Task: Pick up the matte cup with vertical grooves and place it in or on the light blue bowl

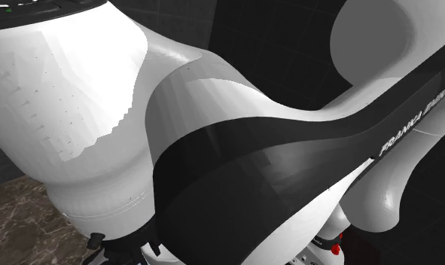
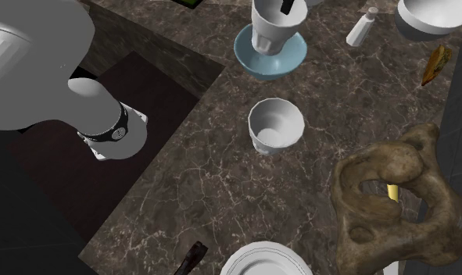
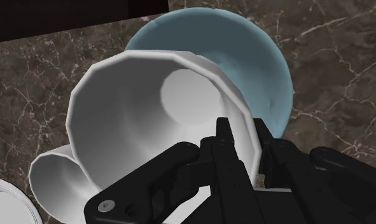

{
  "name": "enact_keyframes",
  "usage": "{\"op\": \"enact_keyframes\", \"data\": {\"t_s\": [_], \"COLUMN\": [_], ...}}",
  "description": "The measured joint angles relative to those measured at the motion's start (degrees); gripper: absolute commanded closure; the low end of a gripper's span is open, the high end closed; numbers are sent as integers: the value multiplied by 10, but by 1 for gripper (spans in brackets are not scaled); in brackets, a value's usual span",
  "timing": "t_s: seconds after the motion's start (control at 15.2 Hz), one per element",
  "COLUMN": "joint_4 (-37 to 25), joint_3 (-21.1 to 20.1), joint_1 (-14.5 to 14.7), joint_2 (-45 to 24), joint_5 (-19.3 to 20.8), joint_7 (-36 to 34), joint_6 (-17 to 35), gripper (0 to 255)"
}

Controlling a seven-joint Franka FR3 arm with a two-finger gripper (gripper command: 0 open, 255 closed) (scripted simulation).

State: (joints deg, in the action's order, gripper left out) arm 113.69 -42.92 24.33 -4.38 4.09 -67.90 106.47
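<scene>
A white cup [image 3: 142, 108] with a faceted wall is clasped by its rim in my gripper [image 3: 243, 145], one finger inside the wall and one outside. Right under it lies the light blue bowl [image 3: 263, 63]. In the second exterior view the cup [image 2: 277, 30] stands upright within the light blue bowl [image 2: 256, 62] at the counter's far end, and my gripper [image 2: 287, 6] reaches into its mouth from above. Whether the cup's foot touches the bowl I cannot tell.
A second white cup [image 2: 275, 126] stands on the dark marble counter [image 2: 198, 187] near the bowl. A white shaker [image 2: 360, 27], a white bowl [image 2: 432, 16], a brown knobbly sculpture [image 2: 397, 199] and a white plate [image 2: 266, 262] lie around. The arm [image 1: 213, 150] looms close in the shoulder view.
</scene>
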Motion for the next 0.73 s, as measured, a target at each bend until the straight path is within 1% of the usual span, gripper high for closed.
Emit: {"op": "enact_keyframes", "data": {"t_s": [0.07,0.13,0.53,0.73], "joint_4": [0,0,0,-35], "joint_3": [0,0,0,-1], "joint_1": [0,0,0,0], "joint_2": [0,0,0,3], "joint_5": [0,0,0,-3], "joint_7": [0,0,0,2], "joint_6": [0,0,0,-37], "gripper": [255,0,0,0]}}
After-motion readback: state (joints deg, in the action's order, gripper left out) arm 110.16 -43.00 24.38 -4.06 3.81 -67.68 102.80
